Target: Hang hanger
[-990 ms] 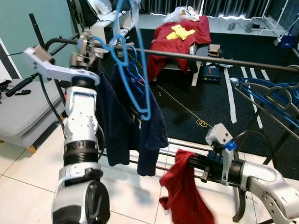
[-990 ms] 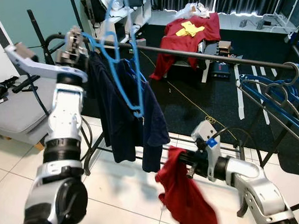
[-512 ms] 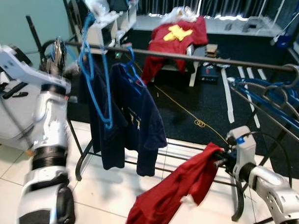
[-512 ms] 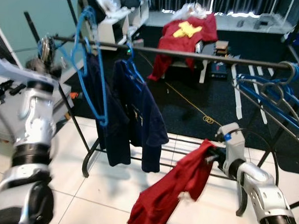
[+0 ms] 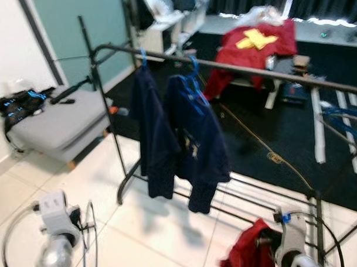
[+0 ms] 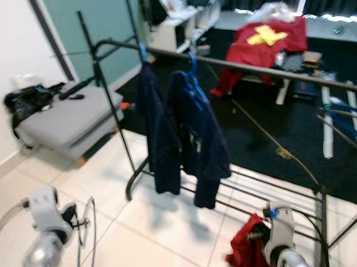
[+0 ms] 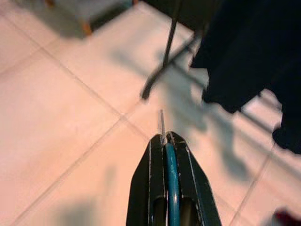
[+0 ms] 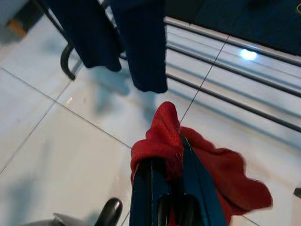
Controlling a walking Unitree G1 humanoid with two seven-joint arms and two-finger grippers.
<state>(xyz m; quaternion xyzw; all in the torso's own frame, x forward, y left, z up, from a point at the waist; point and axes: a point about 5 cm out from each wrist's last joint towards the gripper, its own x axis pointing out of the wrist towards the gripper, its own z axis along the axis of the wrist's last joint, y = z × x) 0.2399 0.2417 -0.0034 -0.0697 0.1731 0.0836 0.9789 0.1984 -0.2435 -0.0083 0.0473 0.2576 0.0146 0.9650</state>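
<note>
Where wrist views look close, left fingers (image 7: 171, 155) pinching blue hanger (image 7: 171, 188), right fingers (image 8: 162, 181) pinching red cloth (image 8: 162, 141).

No readable text, label, brand, number or sign anywhere. Yellow patch on red shirt (image 5: 258, 38) at back: plain shape, no letters made out. Small pale print on front of navy shirt (image 5: 197, 133) on rack: blurred, unreadable.
</note>
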